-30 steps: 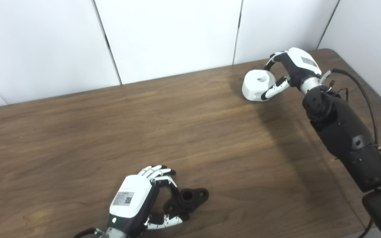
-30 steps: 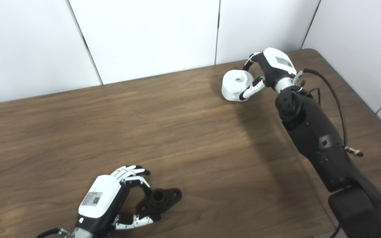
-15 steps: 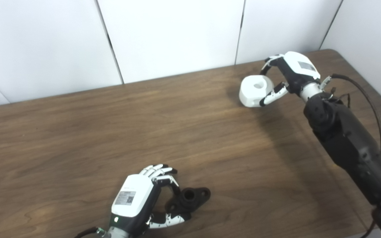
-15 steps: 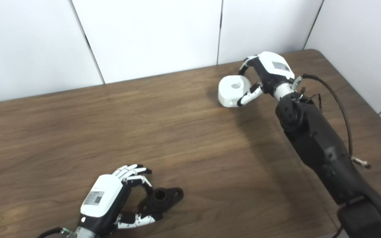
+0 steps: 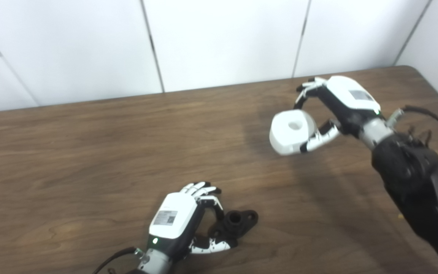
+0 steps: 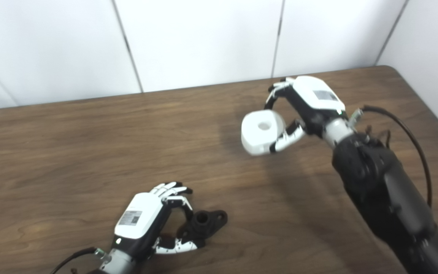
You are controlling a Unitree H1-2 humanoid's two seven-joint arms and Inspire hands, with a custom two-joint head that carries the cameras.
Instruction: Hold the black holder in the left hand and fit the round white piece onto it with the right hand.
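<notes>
Left eye view gives us the black holder (image 5: 234, 225) lying flat on the wooden table (image 5: 89, 152), near the front edge and a little right of the middle. We see a short round socket standing up from its flat base and a bolt hole in the lobe that points right. Our left hand (image 5: 183, 224) lies just beside it on its left. The fingers (image 5: 203, 189) arch over the holder's near end and the thumb (image 5: 213, 246) reaches under it from the front, so the hand is loosely cupped around that end. We cannot tell whether the fingertips actually press on the black plastic, and the holder rests on the table.

Well apart from this, toward the far right of the table, our right hand (image 5: 337, 110) grips the round white piece (image 5: 291, 132). The thumb lies along the piece's near side and the fingers curl over its far side, closed on it. The piece is a stubby white cylinder with a round hole in its upward, slightly tilted face. A soft shadow on the wood beneath it suggests that it hangs clear of the table. The black forearm (image 5: 413, 182) runs from the hand down to the lower right corner, with a cable looping beside the wrist. White wall panels (image 5: 222, 38) stand behind the table's far edge.
</notes>
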